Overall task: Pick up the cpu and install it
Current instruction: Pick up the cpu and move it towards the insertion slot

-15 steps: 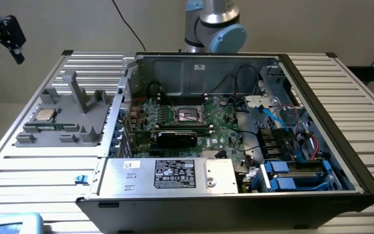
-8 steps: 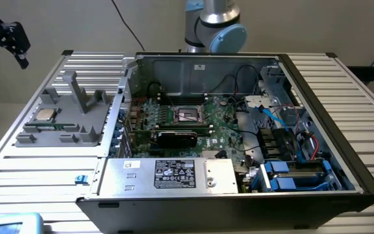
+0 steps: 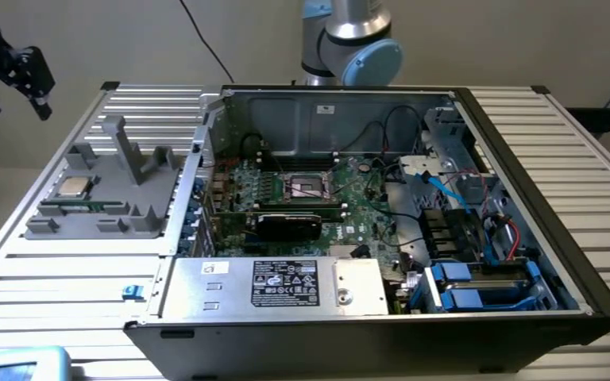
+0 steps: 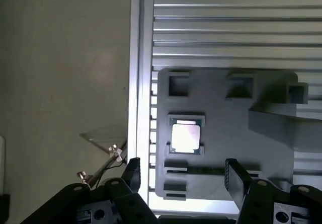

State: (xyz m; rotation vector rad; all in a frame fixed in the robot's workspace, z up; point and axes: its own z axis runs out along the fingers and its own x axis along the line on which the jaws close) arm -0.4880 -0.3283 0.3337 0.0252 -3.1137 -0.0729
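Holds the claw [image 4: 181,161] wide open, empty, high above the cpu [image 4: 185,137] lying flat in the grey tray [image 3: 146,208], at the exterior view's left.

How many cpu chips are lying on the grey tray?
1. The cpu lies in a recess of the grey tray, at the exterior view's left; its uprights might hide another.

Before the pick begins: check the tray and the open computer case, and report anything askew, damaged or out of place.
Nothing stands out. The cpu lies flat and square in its recess on the grey tray, and the open gripper hangs clear of both.
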